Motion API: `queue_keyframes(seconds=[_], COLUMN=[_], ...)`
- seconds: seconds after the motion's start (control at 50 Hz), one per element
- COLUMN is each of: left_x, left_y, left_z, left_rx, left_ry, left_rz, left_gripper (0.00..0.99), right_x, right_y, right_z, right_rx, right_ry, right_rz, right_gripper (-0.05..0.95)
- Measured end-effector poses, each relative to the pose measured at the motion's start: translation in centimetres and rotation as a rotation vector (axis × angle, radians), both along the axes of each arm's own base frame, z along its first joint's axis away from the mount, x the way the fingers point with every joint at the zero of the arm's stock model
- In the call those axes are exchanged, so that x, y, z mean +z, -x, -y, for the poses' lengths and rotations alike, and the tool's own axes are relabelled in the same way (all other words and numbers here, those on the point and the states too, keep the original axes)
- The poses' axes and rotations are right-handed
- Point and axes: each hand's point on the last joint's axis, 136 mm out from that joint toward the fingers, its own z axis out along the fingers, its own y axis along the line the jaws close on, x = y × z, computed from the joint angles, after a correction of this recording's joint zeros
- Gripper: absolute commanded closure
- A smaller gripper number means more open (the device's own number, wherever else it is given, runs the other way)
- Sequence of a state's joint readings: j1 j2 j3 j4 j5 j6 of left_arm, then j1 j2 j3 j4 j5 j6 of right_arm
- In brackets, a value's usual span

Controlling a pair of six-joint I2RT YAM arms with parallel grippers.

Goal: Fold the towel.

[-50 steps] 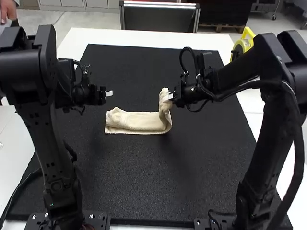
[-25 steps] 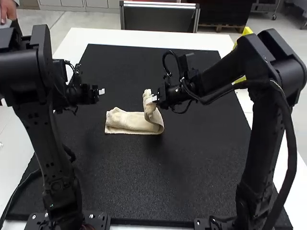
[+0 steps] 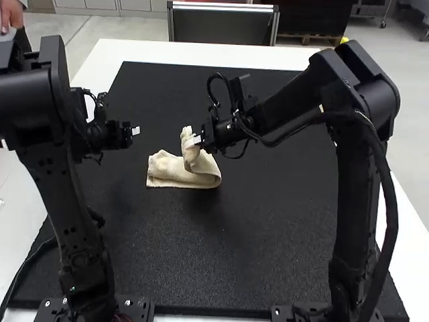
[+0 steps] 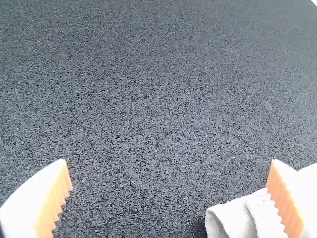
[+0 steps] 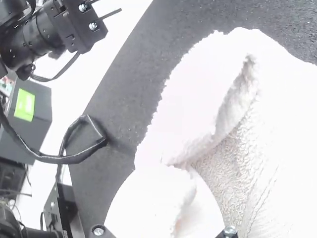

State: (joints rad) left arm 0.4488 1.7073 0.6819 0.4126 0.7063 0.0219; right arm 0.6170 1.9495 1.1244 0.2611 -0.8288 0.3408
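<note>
At left, the left gripper (image 3: 136, 131) hangs with its white fingers spread wide, ribbed orange pads (image 4: 60, 193) facing each other and holding nothing. To its right and nearer, the cream towel (image 3: 175, 178), fuzzy and looped, lies in a narrow strip on the grainy black mat (image 3: 234, 255). Its right part curves up and back leftward; at the raised end, the right gripper (image 3: 195, 140) pinches the cloth between white fingers.

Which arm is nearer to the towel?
Right. The right arm grips the towel's raised end; the left arm hangs apart from it, off to its left, jaws open.
</note>
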Motion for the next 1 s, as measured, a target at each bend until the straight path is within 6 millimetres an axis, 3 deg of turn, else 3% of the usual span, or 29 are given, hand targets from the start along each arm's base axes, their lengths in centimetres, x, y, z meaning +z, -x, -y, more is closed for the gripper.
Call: queue_keyframes(seconds=[0.38, 0.86, 0.96, 1.0], left_x=[0.0, 0.1, 0.1, 0.1], left_y=[0.4, 0.3, 0.3, 0.3], left_z=[-1.7, -1.9, -1.8, -1.9], left_rx=[0.038, 0.041, 0.040, 0.040], left_ry=[-0.007, -0.009, -0.011, -0.012], left_rz=[0.002, 0.006, 0.006, 0.007], left_gripper=[0.067, 0.067, 0.067, 0.067], right_x=[-0.4, -1.0, -1.0, -1.0], right_y=[-0.2, -0.8, -1.1, -1.2], right_z=[-3.4, -6.8, -7.2, -7.3], right_rx=[0.050, 0.090, 0.089, 0.087], right_ry=[-0.021, -0.041, -0.045, -0.048], right_rz=[0.007, 0.009, 0.007, 0.007], right_gripper=[0.92, 0.91, 0.71, 0.51])
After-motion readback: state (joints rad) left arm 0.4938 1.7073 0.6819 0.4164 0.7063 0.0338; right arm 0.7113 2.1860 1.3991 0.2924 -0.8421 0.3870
